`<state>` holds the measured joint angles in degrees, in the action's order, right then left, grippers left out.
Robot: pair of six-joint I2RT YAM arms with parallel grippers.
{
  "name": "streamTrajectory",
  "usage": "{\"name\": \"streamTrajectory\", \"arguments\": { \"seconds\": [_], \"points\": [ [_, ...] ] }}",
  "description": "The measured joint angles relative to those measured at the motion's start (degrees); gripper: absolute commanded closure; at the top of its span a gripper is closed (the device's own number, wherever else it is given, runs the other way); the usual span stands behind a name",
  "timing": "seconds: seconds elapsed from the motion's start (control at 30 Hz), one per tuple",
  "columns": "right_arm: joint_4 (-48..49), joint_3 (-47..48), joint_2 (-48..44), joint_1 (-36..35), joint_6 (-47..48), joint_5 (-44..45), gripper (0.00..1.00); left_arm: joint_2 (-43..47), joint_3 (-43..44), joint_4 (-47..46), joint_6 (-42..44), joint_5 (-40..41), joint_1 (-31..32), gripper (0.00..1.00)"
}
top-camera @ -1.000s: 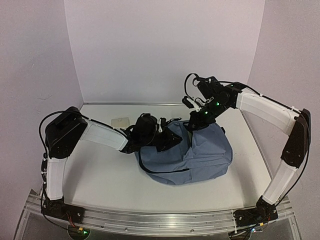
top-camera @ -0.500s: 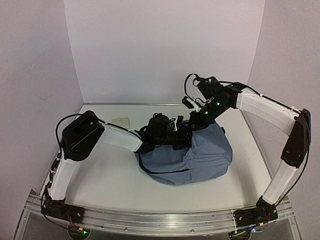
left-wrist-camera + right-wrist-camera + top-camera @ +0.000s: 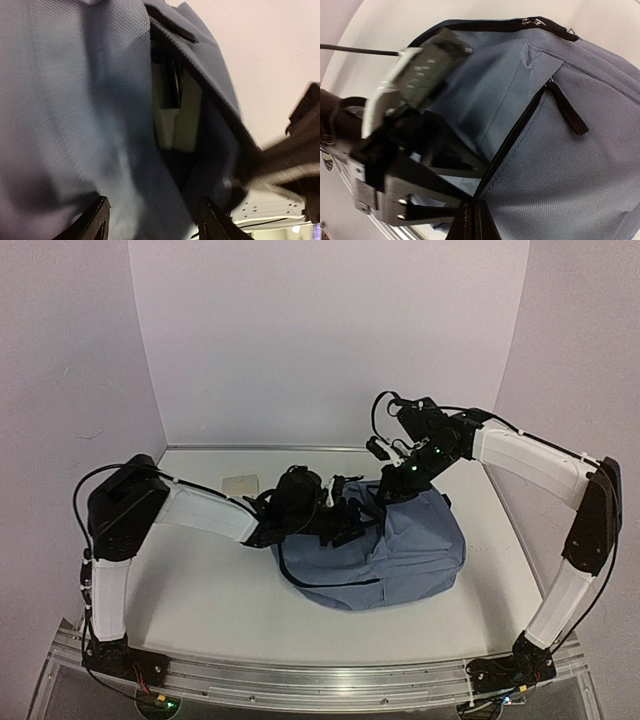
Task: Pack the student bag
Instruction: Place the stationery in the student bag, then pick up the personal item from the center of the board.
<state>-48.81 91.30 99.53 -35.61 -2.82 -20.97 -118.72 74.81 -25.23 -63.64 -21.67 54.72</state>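
Note:
The student bag, blue-grey with black zipper lines, lies at the middle of the table. My right gripper is shut on the bag's zippered edge and holds it up; the pinched fingers show at the bottom of the right wrist view. My left gripper stands open at the bag's mouth on its left side. In the left wrist view its fingertips straddle bag fabric without gripping anything. Through the opening a pale flat object shows inside the bag.
A small pale flat item lies on the table behind the left arm, near the back wall. Walls close the table at the back and on both sides. The right arm's blurred body is close to the left gripper.
The left arm pushed right toward the bag's mouth, then drew back a little, and its jaws have opened. The right gripper has kept its hold on the bag's edge.

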Motion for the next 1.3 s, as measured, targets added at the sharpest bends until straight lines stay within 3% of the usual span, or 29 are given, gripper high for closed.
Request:
{"name": "streamTrajectory", "arguments": {
  "seconds": [0.07,0.17,0.27,0.4,0.6,0.73,0.93,1.3],
  "points": [
    [0.47,-0.69,0.01,0.12,0.04,0.05,1.0,4.68,-2.32,5.49,2.35,2.16,-0.03,0.25],
    [1.22,-1.46,0.31,0.21,0.21,0.16,1.0,11.55,-3.11,16.76,6.42,7.86,-0.63,0.23],
    [1.66,-1.53,1.29,0.21,0.44,0.21,1.0,17.81,-4.26,23.81,8.58,10.07,-4.86,0.18],
    [2.15,-1.91,2.62,0.21,0.69,0.41,1.0,23.28,-7.51,29.74,10.64,11.54,-17.52,0.15],
    [2.46,-2.11,3.58,0.21,0.91,0.52,1.0,23.61,-9.12,36.7,15.42,12.88,-35.08,0.12],
    [2.5,-2.11,3.58,0.21,1.06,0.5,1.0,21.51,-8.67,37.08,18.82,11.02,-41.15,0.16],
    [2.52,-2.13,3.58,0.21,1.08,0.48,1.0,11.25,-5.17,35.13,22.58,4.61,-48.05,0.25],
    [2.59,-2.22,3.58,0.21,1.13,0.5,1.0,-3.74,4.94,30.56,25.7,-3.96,-48.7,0.47]
  ]
}}
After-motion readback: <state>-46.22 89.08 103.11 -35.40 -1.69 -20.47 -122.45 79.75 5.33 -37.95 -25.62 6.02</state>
